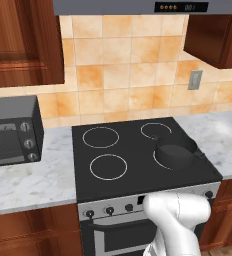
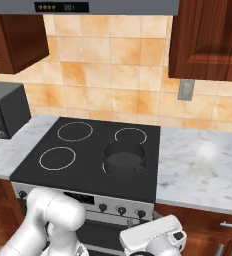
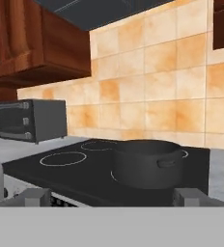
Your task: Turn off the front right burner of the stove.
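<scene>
While the arm is hanging low in front of the stove (image 1: pixel 138 160), nothing in the frames is telling me whether the knob has been turned yet; I would judge that the burner job is either unstarted or only just finished, and I cannot say which. The gripper (image 3: pixel 111 197) is standing with its jaws spread wide and nothing between them, the two fingertips (image 3: pixel 36 197) poking up at the bottom of the hand view, level with the front lip of the glass top.

The front right burner (image 2: pixel 119 170) is sitting under a dark pot (image 2: pixel 124 159), so only slivers of its white ring are peeking out around the pot's base. The pot is resting squarely on that ring, near the right edge of the glass. The row of small black knobs (image 2: pixel 121 210) is running along the silver front panel, just below the glass edge and just above the oven door; the hand is hovering close to the right end of that row.

For room, the space in front of the panel is looking open, though the arm's own white elbow is crowding the panel in the left base view. The countertop oven (image 1: pixel 13 131) is standing well apart on the left counter. The marble counter (image 2: pixel 203 160) to the right is lying bare beside the stove.
</scene>
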Controlling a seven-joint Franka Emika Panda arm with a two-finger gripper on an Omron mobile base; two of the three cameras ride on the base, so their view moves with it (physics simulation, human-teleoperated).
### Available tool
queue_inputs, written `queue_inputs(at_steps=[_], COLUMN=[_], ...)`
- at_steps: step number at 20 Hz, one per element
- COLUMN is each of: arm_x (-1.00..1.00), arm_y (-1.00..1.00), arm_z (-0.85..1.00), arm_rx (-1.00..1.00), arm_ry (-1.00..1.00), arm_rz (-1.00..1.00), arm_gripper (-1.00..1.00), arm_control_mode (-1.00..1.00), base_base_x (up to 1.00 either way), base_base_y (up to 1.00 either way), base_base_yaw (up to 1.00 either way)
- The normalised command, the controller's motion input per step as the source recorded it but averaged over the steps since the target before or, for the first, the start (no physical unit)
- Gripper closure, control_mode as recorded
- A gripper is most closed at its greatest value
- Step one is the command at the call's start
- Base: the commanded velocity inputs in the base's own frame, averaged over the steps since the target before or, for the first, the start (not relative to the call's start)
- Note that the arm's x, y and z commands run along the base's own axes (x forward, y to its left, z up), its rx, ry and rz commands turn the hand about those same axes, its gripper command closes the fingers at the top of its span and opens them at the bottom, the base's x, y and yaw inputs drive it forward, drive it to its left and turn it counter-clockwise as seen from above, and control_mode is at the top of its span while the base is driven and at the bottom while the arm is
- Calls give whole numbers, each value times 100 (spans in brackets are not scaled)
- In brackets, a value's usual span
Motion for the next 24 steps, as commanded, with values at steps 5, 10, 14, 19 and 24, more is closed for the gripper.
queue_inputs(at_steps=[5, 10, 14, 19, 24], arm_x=[6, 0, 10, 22, 32], arm_y=[0, 0, 5, 0, 0], arm_z=[-37, -32, -26, -29, -30], arm_rx=[2, 3, 1, 4, 3], arm_ry=[-19, -8, 0, 0, 0], arm_rz=[0, -11, -13, -9, -5], arm_gripper=[-100, -100, -100, -100, -100], arm_control_mode=[-100, -100, -100, -100, -100], base_base_x=[0, 0, 0, 0, 0], base_base_y=[0, 0, 0, 0, 0], base_base_yaw=[0, 0, 0, 0, 0])
